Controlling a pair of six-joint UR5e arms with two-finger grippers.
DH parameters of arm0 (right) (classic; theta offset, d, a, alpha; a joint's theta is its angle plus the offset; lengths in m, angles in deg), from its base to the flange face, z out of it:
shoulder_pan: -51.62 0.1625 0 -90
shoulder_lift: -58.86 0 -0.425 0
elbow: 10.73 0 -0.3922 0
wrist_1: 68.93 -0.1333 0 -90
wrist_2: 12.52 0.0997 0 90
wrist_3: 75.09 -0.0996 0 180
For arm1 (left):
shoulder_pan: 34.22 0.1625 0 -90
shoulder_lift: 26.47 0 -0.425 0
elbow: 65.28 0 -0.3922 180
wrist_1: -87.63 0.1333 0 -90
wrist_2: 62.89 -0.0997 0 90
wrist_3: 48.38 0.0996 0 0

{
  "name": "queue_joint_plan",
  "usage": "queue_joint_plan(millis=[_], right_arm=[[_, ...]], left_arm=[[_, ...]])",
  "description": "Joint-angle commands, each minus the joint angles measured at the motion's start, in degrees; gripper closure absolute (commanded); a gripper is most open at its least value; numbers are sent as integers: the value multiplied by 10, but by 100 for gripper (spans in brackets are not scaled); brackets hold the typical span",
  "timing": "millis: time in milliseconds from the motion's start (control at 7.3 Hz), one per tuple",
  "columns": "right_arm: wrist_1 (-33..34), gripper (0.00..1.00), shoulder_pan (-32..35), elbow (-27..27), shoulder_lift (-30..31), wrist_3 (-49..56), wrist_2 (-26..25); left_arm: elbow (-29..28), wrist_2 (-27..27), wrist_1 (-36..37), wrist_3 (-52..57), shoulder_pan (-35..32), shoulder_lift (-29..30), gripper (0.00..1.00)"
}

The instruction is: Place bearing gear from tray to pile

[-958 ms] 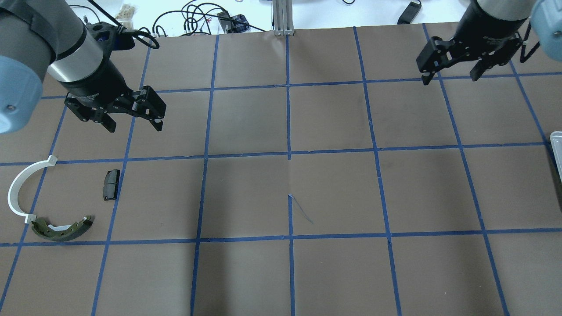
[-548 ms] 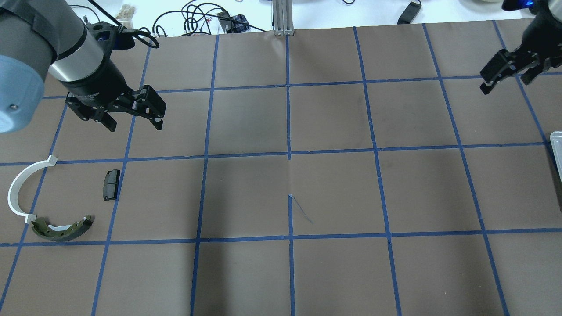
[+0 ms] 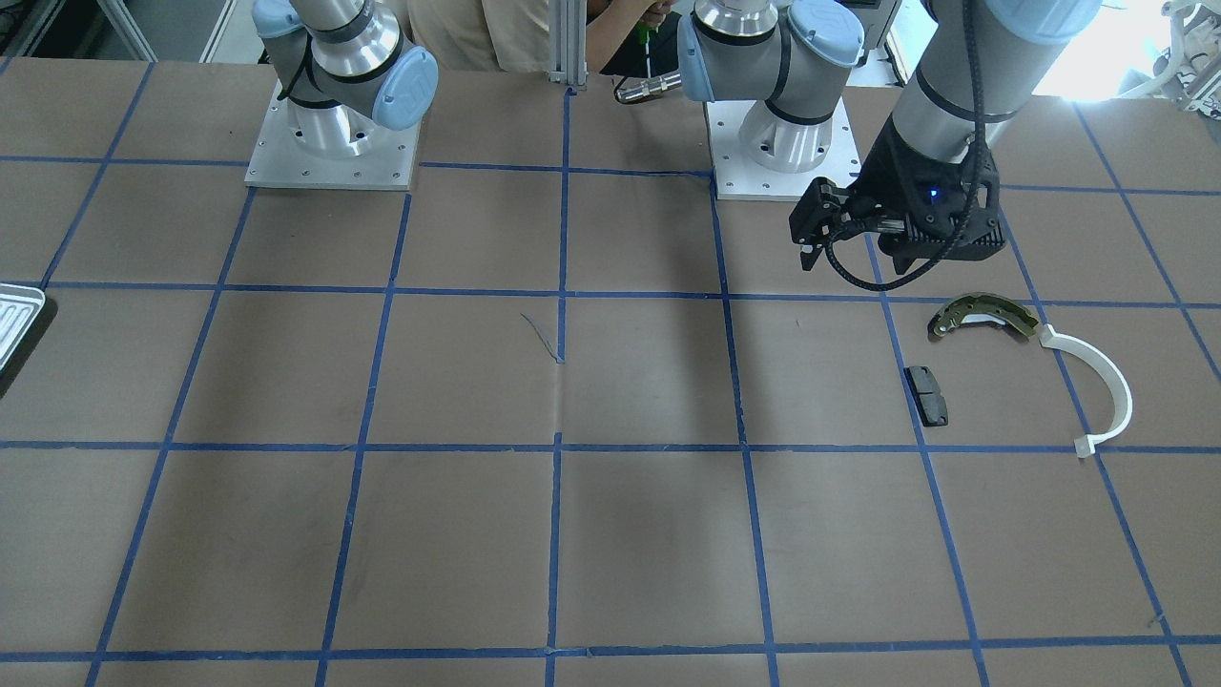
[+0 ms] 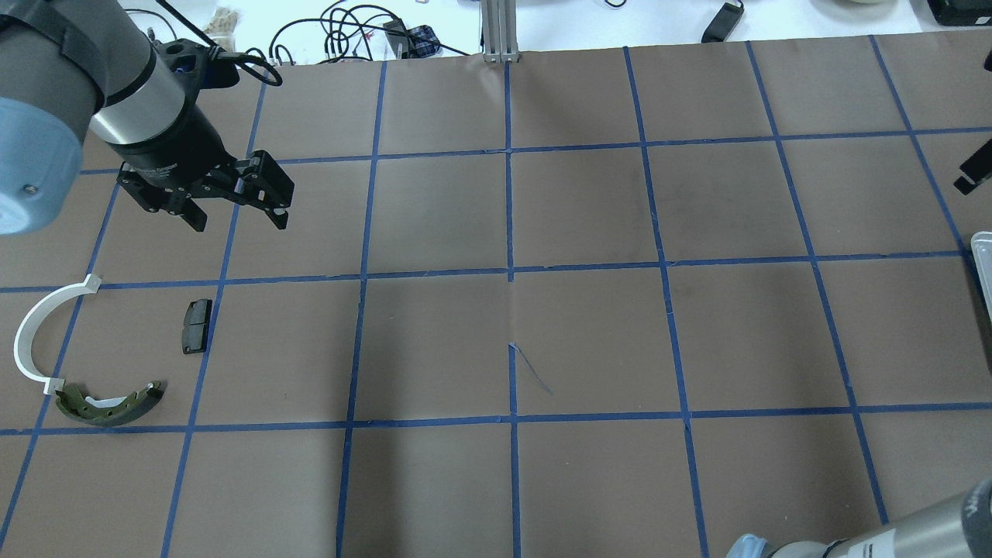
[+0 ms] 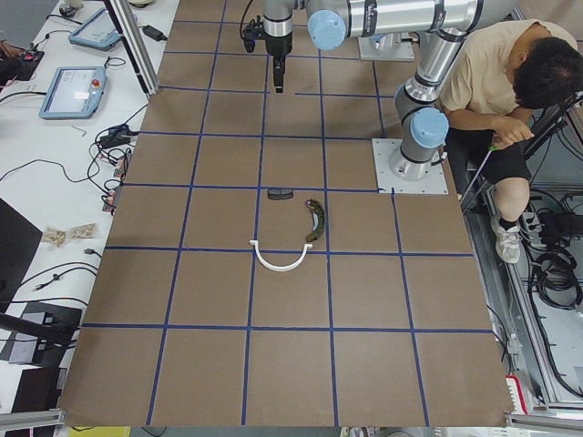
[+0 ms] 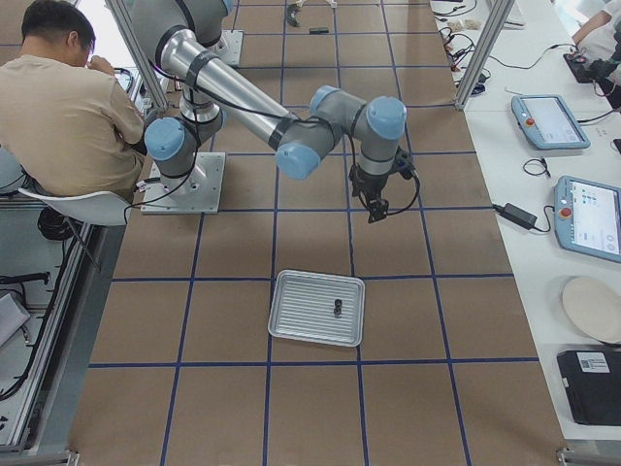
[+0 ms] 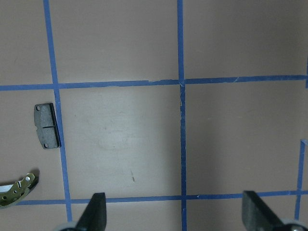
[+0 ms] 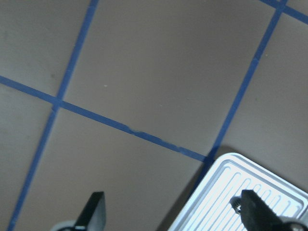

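The tray (image 6: pixel 301 325) is silver and ribbed and lies at the table's right end; only its corner shows in the overhead view (image 4: pixel 983 263). A small dark bearing gear (image 6: pixel 337 308) sits in it. My right gripper (image 8: pixel 173 214) hovers open and empty beside the tray's corner (image 8: pixel 231 187), and only a fingertip (image 4: pixel 969 175) shows overhead. The pile lies at the left end: a brake shoe (image 4: pixel 108 404), a white half-ring (image 4: pixel 31 333) and a dark pad (image 4: pixel 196 325). My left gripper (image 4: pixel 236 223) hangs open and empty above the table, just beyond the pad (image 7: pixel 46 126).
A person (image 6: pixel 58 107) sits behind the robot's bases. Cables (image 4: pixel 349 31) and an aluminium post (image 4: pixel 500 31) stand at the table's far edge. Tablets (image 6: pixel 548 121) lie on the white bench alongside. Blue tape lines grid the brown tabletop.
My right gripper has swung right across the far side of the table, almost out of the overhead view. The left gripper and the pile have stayed put.
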Motion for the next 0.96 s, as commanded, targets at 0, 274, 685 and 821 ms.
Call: queue_joint_plan(millis=[0,274,685,821], right_arm=[[106,0,-77,0,-85,118,0],[121,0,-104,-3,-108,175,-5],[149,0,-117,-36,-118,207,-4],[171,0,-117,-51,-120,211,-3]], left_arm=[[1,1,0,1,0,1,0],[1,7,-1,0,-1,-1,0],[12,0,1,1,0,-1,0],[13,-1,0,1,0,-2,0]])
